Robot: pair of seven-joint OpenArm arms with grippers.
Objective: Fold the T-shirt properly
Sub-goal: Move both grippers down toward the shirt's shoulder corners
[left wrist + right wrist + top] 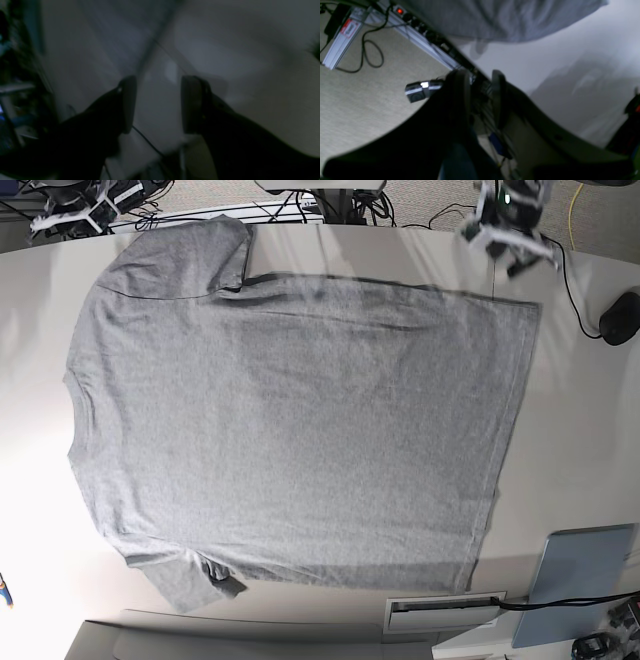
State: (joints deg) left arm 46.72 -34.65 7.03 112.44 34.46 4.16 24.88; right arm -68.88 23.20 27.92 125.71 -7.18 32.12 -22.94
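Large heather-grey cotton T-shirt (290, 430) spread flat, unfolded; left gripper (157, 105) spread, right gripper (481, 97) parted, both empty; next: grab far hem corner.

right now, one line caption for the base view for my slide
Grey T-shirt spread flat on white table, both arms at its far edge.

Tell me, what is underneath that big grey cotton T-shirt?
The grey cotton T-shirt lies spread flat on a pale white table, which shows all around it. Whatever lies beneath the cloth itself is covered and cannot be seen.
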